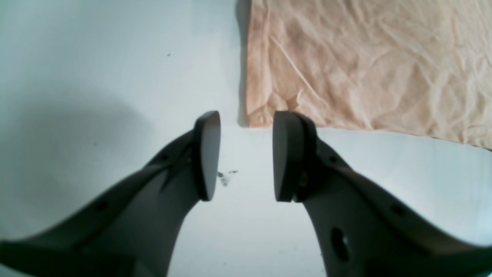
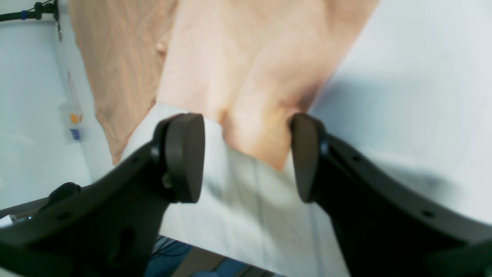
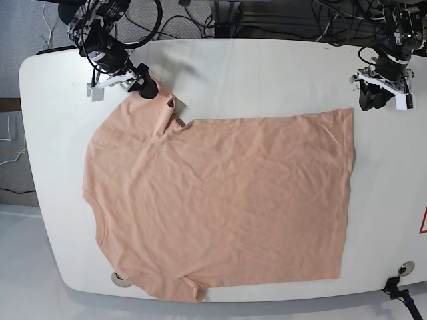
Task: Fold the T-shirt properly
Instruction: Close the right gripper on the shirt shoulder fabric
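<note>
White table (image 3: pixel 267 73), peach T-shirt (image 3: pixel 220 200), cables (image 3: pixel 280 17)

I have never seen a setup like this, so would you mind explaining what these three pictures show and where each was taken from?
This is a two-armed robot meant to fold a peach T-shirt, which lies spread on a white table. The base view looks down from above; the other two come from cameras on each wrist, looking out between that arm's dark fingers. The left pincer is open above bare table, just off the shirt's corner, holding nothing. The right pincer is open too, with a tip of the shirt's sleeve between its fingers, one finger seeming to touch the cloth. In the base view the left arm appears on the right side, the right arm on the left.
</note>
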### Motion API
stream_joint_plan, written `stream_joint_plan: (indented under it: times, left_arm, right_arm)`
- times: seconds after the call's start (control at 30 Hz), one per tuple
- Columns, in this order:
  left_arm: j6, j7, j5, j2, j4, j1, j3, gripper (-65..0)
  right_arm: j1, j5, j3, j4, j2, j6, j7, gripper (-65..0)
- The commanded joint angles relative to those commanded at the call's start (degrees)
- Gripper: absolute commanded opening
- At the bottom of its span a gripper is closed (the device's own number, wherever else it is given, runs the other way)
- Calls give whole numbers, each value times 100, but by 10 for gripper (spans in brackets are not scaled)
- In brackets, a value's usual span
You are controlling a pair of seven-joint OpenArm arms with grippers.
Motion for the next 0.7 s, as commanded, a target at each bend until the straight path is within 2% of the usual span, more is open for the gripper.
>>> stream_joint_plan:
  times: [0.13,0.27,0.43,0.47,0.53,0.7]
  left_arm:
    - [0,0,0,0,0,0,0,-435]
    - [0,0,0,0,0,0,0,-435]
    - [0,0,0,0,0,0,0,-435]
    - [0,0,9,0,0,0,0,-435]
    - [0,0,9,-9,0,0,0,-435]
    - [0,0,9,-9,0,-9,9,-435]
  right_arm:
    - [97,9,0,18,0,-9,-9,-300]
    - [53,44,-220,44,0,-105,-9,-300]
    - [-325,176,-352,642,0,-123,-9,-300]
    - [-396,273,-352,677,0,-167,-9,-300]
    - [-501,369,-352,703,0,-369,-9,-300]
    - [-519,316,-334,703,0,-448,-9,-300]
